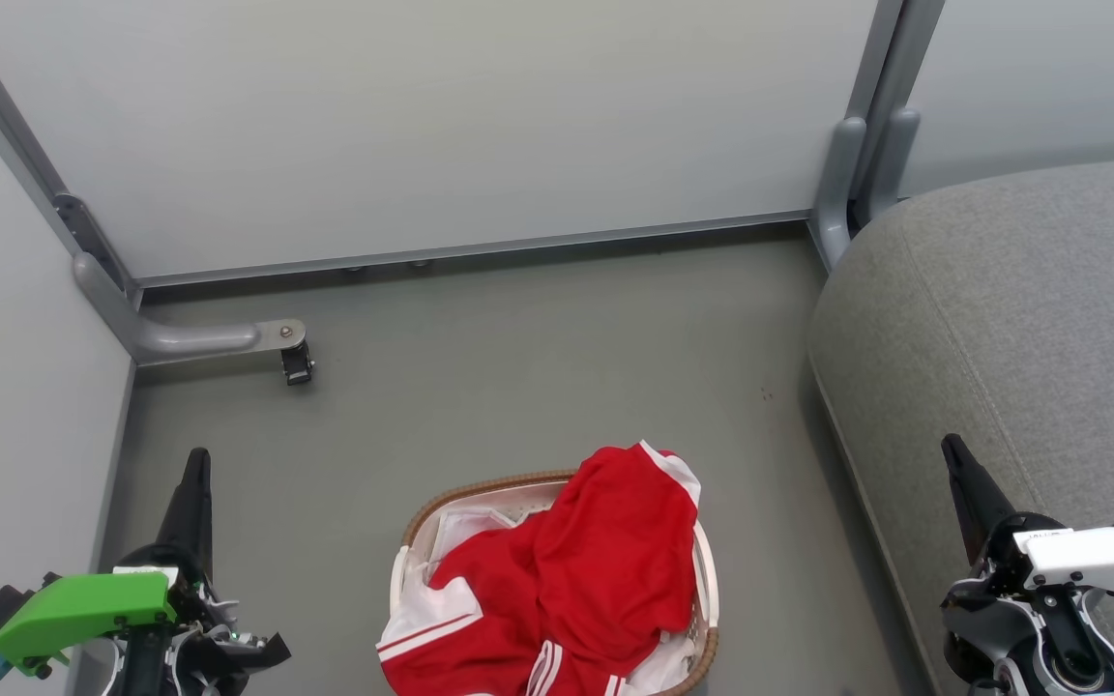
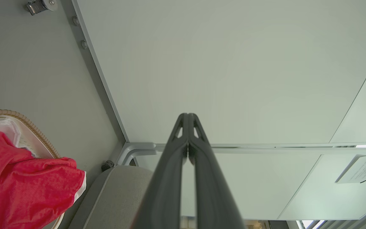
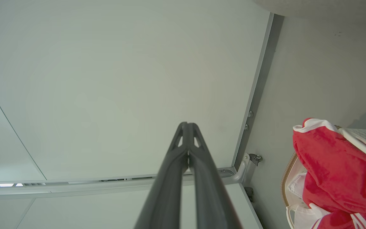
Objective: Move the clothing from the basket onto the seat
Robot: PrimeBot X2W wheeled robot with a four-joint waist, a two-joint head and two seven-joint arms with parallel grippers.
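Your left pincer point(image 1: 197, 462) and right pincer point(image 1: 951, 447) were closed, empty. The clothing point(image 1: 596, 570) lay heaped in the basket point(image 1: 480, 488), near the seat point(image 1: 1002, 309). You likely needed to open one wide and pinch the high red fold deeply.

Bright, even, diffuse indoor light throughout. The head view is sharp; the seat point(image 1: 1002, 319) lays a soft, faint shadow on the floor point(image 1: 538, 367) along its edge. Both wrist views are wide-angle, stretching lines toward the corners. The dark left claw point(image 2: 188, 115) and right claw point(image 3: 187, 124) look soft near the lens. Small white light strips point(image 3: 2, 184) glow at the right wrist view's left edge.
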